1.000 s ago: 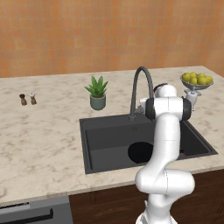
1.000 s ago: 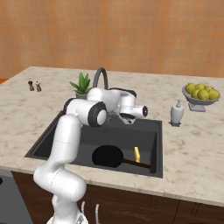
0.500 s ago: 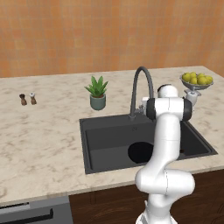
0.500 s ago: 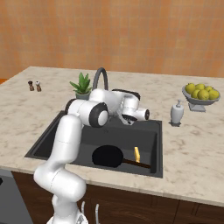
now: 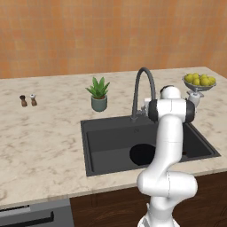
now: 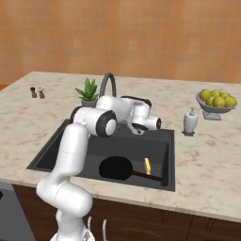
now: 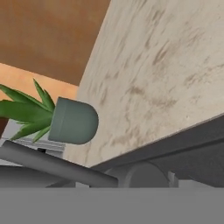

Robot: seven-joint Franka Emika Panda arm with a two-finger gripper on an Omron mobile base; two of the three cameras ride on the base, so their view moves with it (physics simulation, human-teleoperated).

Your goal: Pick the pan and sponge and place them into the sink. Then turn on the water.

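While the pan [image 6: 116,168] lies flat on the sink [image 6: 47,151] floor at lower centre of the right base view, the sponge [image 6: 147,166] stands just right of it by its handle; gripper [image 6: 137,128] sits mid-frame by the faucet [image 5: 142,91] base, jaw opening can't tell, nothing seen held; potted plant [image 7: 52,117] left in hand view

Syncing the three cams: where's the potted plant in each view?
Left base view: plant at upper centre, on the counter behind the sink's left back corner, left of the faucet.
Right base view: plant at upper left, just left of the faucet.
Hand view: plant at left centre, rolled sideways, leaves pointing left.
Shared landmark: the faucet; in the hand view it crosses the lower left.
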